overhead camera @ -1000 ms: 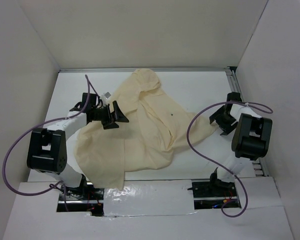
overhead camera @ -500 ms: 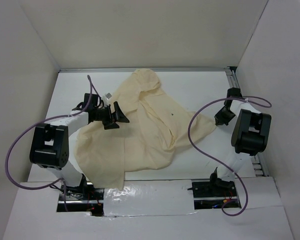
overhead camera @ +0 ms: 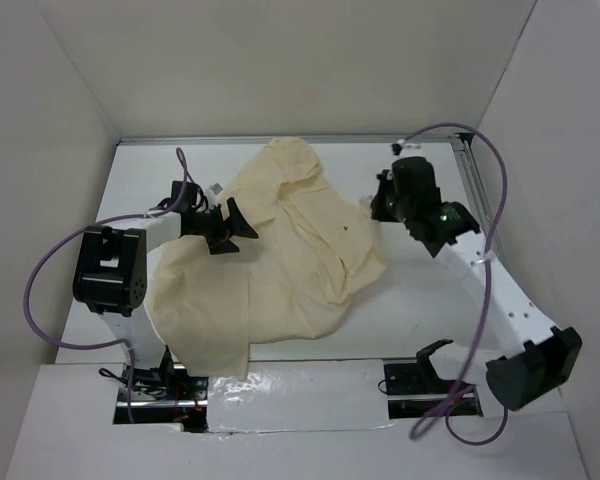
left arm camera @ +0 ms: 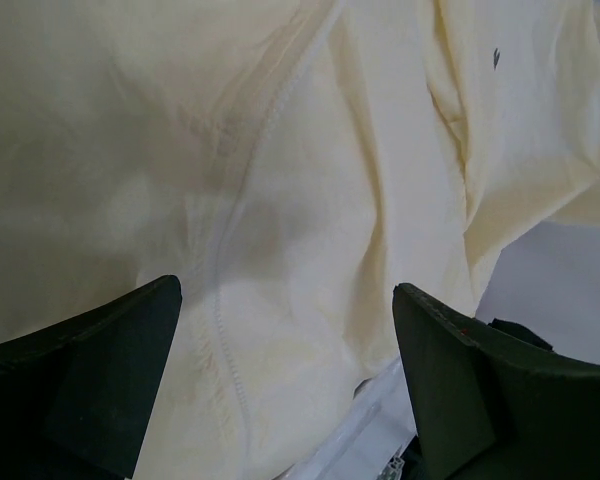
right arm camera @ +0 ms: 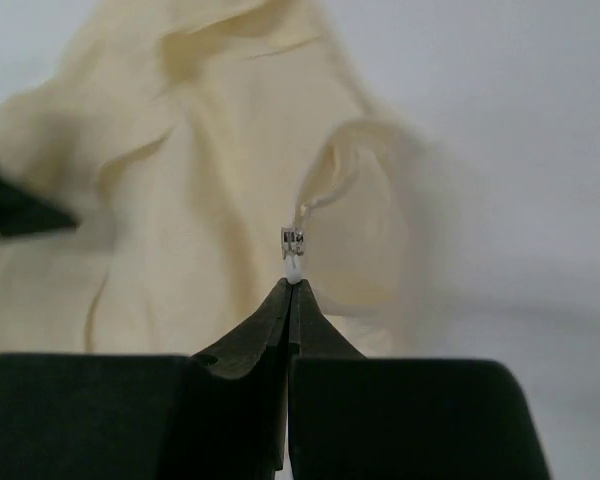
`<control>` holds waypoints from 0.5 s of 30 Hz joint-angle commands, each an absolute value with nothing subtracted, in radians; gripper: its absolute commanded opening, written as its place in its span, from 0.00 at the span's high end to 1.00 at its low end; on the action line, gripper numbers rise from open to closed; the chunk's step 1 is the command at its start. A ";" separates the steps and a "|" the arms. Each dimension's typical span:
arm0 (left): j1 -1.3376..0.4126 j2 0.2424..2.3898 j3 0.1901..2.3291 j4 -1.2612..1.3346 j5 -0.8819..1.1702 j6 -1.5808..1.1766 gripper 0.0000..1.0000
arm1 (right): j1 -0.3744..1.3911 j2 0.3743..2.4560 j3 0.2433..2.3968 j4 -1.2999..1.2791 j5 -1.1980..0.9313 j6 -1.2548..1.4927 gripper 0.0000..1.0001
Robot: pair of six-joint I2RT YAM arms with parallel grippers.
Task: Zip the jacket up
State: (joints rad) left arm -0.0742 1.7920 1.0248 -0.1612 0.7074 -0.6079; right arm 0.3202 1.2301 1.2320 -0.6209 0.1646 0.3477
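Note:
The pale cream jacket [overhead camera: 280,290] lies crumpled across the middle of the white table [overhead camera: 420,290]. My right gripper [overhead camera: 380,207] reaches over its right edge, and the fabric there is bunched up. In the right wrist view the right gripper [right arm camera: 290,285] is shut on the small white zipper pull [right arm camera: 293,266], with the metal slider [right arm camera: 292,240] just beyond the tips and jacket cloth [right arm camera: 200,190] behind. My left gripper [overhead camera: 236,226] is open at the jacket's left side. From the left wrist, the left gripper [left arm camera: 285,300] straddles bare fabric and a zipper seam [left arm camera: 220,330].
High white walls box in the table on three sides. A metal rail [overhead camera: 472,175] runs along the right edge. Purple cables [overhead camera: 40,290] loop off both arms. Silver tape [overhead camera: 280,385] covers the near edge between the arm bases.
My right arm swung from the right wall in over the jacket and its gripper shut on the zipper pull. The jacket's right flap drew inward. The left gripper barely moved.

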 commanded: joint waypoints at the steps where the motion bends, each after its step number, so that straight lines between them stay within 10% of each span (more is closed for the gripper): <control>1: -0.060 1.793 1.080 -0.169 0.701 -0.626 0.01 | 0.583 1.141 1.195 -0.719 0.154 0.287 1.00; 8: -0.048 1.850 1.109 -0.234 0.612 -0.637 0.01 | 1.160 1.276 1.131 -0.651 -0.060 0.327 1.00; 15: -0.029 1.881 1.120 -0.212 0.630 -0.649 0.01 | 1.284 1.463 1.098 -0.516 -0.360 0.315 1.00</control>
